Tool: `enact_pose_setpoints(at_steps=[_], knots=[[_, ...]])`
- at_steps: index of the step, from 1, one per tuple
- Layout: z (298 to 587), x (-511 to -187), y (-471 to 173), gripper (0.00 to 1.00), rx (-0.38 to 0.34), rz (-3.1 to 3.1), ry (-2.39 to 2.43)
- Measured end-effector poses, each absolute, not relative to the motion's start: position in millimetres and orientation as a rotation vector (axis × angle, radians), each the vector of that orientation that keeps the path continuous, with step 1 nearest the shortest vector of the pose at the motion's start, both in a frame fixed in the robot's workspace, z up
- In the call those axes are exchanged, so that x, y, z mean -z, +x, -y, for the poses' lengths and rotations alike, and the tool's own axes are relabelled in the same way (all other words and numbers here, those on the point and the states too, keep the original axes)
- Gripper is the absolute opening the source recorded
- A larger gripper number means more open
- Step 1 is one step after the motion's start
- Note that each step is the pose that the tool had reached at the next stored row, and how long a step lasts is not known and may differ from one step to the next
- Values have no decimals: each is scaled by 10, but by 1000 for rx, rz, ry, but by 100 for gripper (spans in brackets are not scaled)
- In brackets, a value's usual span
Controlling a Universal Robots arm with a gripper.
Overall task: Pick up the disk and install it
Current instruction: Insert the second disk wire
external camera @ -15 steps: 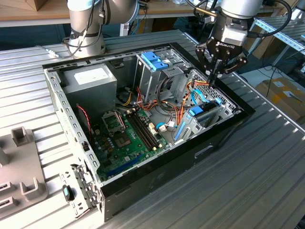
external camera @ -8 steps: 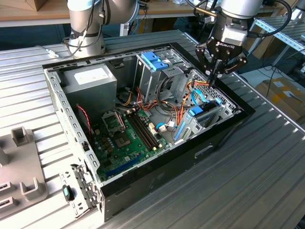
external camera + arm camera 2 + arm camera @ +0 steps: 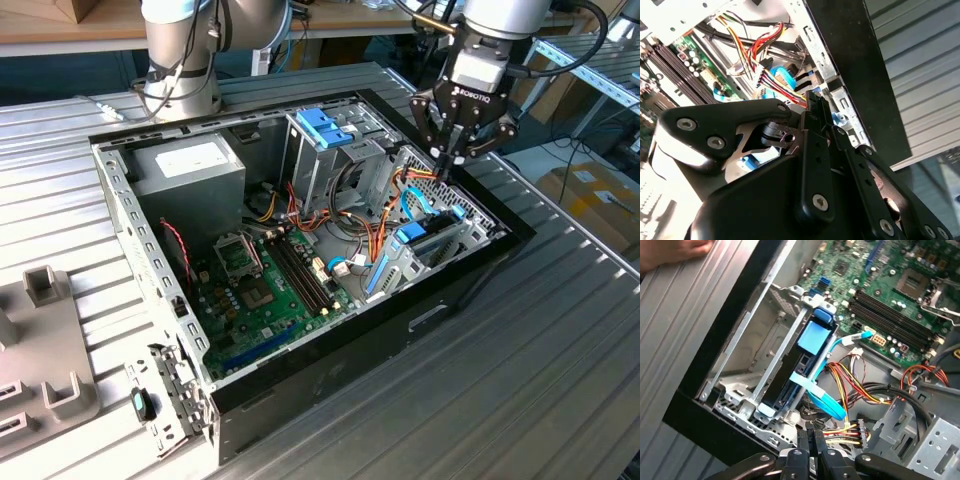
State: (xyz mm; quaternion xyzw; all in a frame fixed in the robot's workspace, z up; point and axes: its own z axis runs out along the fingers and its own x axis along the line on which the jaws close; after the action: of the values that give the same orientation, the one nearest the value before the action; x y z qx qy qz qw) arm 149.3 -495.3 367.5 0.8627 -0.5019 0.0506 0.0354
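An open computer case [image 3: 300, 260] lies on its side on a ribbed metal counter [image 3: 540, 340], and it serves here as the landmark. The pincer [image 3: 452, 152] hangs over the case's far corner on the exterior view's right, just above the bay that runs along the case's wall. Its black fingers [image 3: 437, 125] converge to a narrow point with wires pinched between the tips. In the first wrist view the two fingertips [image 3: 810, 437] stand side by side, closed on a bundle of red, yellow and black wires [image 3: 850, 385] inside the case.

The disk [image 3: 807, 357] stands on edge in that wall-side bay of the case, slotted between silver metal rails, with its light blue carrier framing it and a blue tab on top. In the exterior view it shows as a blue-edged slab [image 3: 425, 245] against the case's near-right wall, below the pincer and apart from it. A light blue flat cable [image 3: 827, 400] loops beside it.

Deeper in the case lies the green motherboard [image 3: 265, 290], with the grey power supply [image 3: 190, 170] at the case's far left corner and a metal drive cage topped by a blue bracket [image 3: 325, 125] between them. A hand [image 3: 670, 250] rests on the counter just outside the case wall.
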Motion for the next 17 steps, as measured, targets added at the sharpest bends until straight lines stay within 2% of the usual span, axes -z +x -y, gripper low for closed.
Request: enact_pose_setpoints(at_steps=[17], knots=[[4953,-3654,1493,16,-137,1907,2385]])
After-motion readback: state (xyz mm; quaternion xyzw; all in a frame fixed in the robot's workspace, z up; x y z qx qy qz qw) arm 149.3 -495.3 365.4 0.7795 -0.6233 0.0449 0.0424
